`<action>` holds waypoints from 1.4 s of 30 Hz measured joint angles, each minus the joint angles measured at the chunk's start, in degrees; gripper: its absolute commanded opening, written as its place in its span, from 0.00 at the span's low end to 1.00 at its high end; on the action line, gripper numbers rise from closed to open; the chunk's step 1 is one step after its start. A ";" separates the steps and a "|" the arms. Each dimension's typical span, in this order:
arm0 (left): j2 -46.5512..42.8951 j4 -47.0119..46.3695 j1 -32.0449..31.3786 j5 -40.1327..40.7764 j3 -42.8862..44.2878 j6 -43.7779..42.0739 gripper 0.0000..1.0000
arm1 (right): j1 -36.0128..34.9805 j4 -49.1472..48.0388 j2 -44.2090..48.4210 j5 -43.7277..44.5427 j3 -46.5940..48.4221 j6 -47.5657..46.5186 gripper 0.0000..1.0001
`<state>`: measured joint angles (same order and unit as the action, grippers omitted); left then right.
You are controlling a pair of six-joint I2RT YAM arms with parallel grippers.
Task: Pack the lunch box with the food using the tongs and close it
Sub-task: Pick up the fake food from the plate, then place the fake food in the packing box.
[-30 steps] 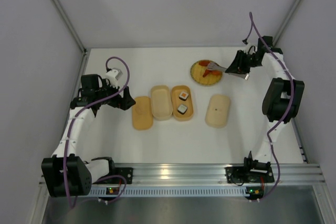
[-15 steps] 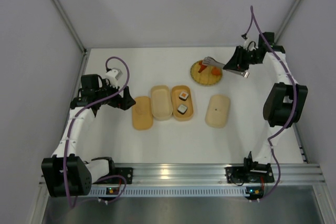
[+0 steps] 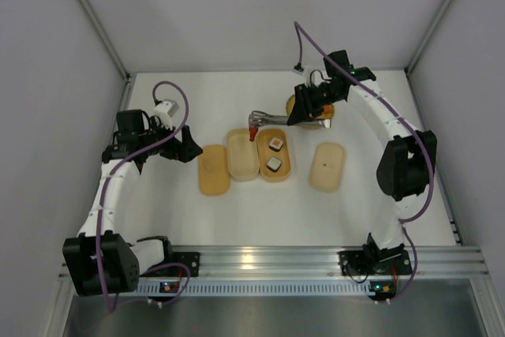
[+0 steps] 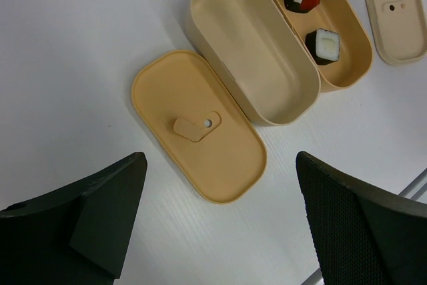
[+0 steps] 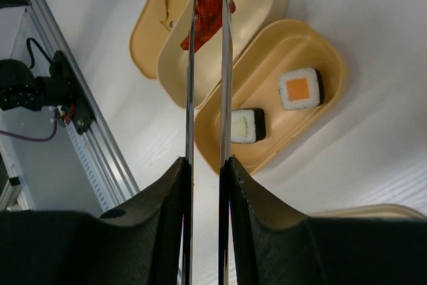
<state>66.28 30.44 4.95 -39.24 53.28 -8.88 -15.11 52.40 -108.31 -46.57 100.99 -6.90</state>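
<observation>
Fingers [image 5: 267, 208] of the right gripper [image 5: 205, 181] are seen clamped on the slim metal tongs [image 5: 189, 91], whose two arms run up the middle of the right wrist view. An orange-red piece [image 5: 207, 17] is pinched between the tong tips at the upper centre, by the far ends of two open trays; over which tray cannot be told. Two sushi rolls [image 5: 299, 89] are seen lying in the darker tray [image 5: 330, 58], right of centre, beside the paler tray [image 4: 253, 51]. At the left of the top view, the left gripper [image 3: 186, 148] is held with its fingers wide apart, near a flat lid [image 3: 213, 171].
</observation>
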 measured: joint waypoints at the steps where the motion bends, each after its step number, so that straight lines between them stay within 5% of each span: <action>1: 0.02 -0.04 0.28 -0.22 0.20 0.04 0.98 | -1.03 0.42 0.00 0.22 0.00 -0.55 0.00; 29: 1.90 -0.04 0.74 -0.39 0.33 0.17 0.98 | -10.16 1.77 -3.91 9.94 0.00 -6.88 0.05; 42: 2.25 -0.04 0.81 -0.37 0.33 0.00 0.98 | -10.80 1.44 -4.92 12.98 0.46 -7.98 0.40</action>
<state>68.53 30.39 5.76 -39.62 53.60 -8.88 -25.91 53.84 -113.23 -33.58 101.45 -14.87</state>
